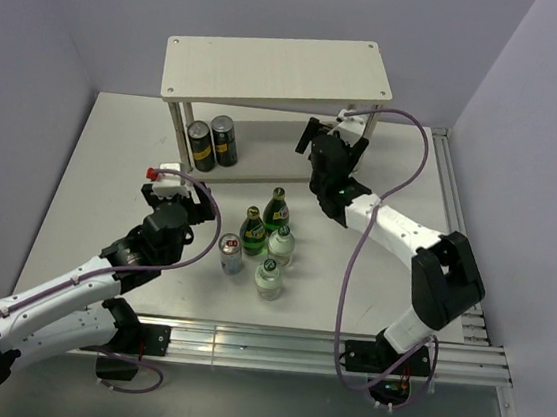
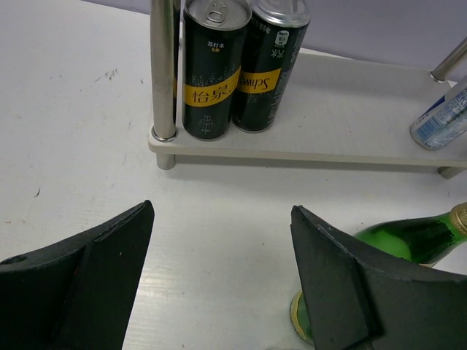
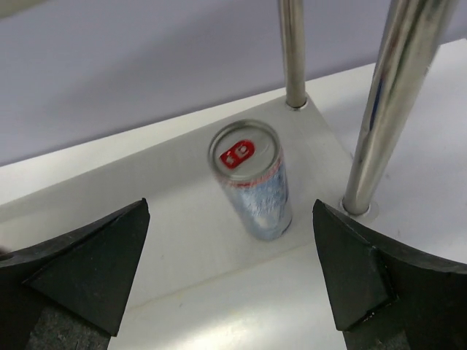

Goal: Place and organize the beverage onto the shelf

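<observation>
Operator: What's on my left?

Spotter: Your left gripper (image 1: 183,184) hovers over the white table (image 1: 102,163) at centre left of the top view, just in front of the shelf's (image 1: 274,67) left end. Its jaws stand well apart with nothing between them. Your left wrist view looks straight at two dark cans (image 2: 235,67) with yellow bands. They stand upright and touching at the left end of the lower board, beside a metal leg (image 2: 163,69).

Operator: And the middle?

Spotter: The loose drinks cluster on the table in front of the shelf. There is a silver can (image 1: 231,253) with a red tab on the left, two green glass bottles (image 1: 253,231) behind, and two clear bottles (image 1: 280,246) with green caps towards the front. All are upright.

Operator: My right arm?

Spotter: Your right gripper (image 1: 331,142) reaches under the top board at the shelf's right end, with its jaws spread fully wide and gripping nothing. A second silver can (image 3: 252,182) stands upright on the lower board near the right-hand legs. It sits between the lines of your fingers (image 3: 95,270) and clear of both.
</observation>
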Action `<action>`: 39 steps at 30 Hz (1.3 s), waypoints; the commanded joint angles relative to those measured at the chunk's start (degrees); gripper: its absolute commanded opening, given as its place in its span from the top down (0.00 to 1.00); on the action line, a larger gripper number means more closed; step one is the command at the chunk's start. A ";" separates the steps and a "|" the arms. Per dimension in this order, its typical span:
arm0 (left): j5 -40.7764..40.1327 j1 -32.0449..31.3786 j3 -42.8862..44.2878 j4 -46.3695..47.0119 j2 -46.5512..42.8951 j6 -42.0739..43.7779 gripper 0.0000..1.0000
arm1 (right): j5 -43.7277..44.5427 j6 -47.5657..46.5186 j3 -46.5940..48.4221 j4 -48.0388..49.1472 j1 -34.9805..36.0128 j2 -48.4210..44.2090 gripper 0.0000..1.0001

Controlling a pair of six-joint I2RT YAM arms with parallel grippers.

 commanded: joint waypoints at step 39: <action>-5.29 -0.03 -0.94 0.80 -2.87 -4.27 0.15 | 42.09 94.11 -1.55 -100.42 63.80 -8.88 0.02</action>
